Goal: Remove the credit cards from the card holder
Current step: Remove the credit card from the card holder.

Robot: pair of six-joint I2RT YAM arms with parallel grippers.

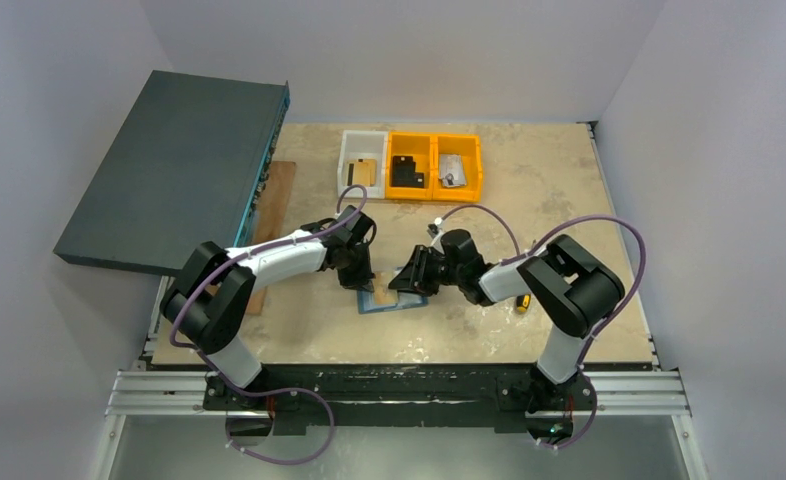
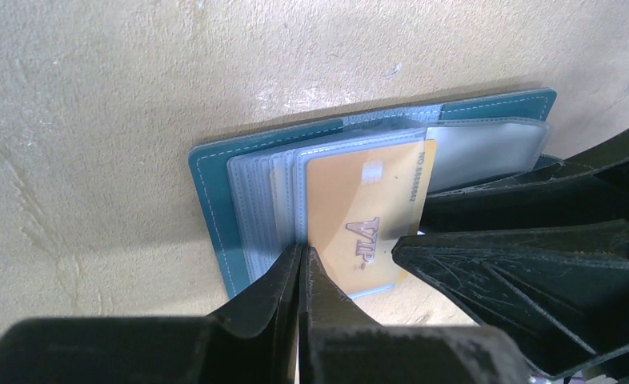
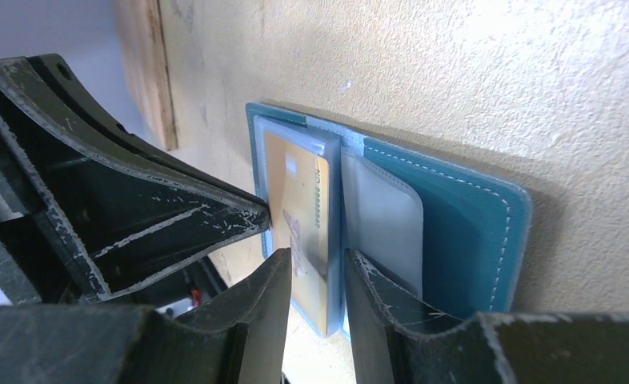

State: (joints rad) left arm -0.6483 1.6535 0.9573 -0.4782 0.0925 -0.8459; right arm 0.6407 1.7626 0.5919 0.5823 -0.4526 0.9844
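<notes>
Left pincer (image 2: 302,256) pressed together against gold VIP card (image 2: 359,204); right pincer (image 3: 316,262) spread, teal holder (image 3: 463,216) open.

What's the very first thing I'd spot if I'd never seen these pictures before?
Probably the shiny gold card marked VIP, tucked in a clear sleeve of the open teal card holder in the middle of the table. Both black pincers crowd over it: the left pincer is shut right at the card's edge, and the right pincer stands open around that page. Next come the bright orange bins at the far edge.
</notes>
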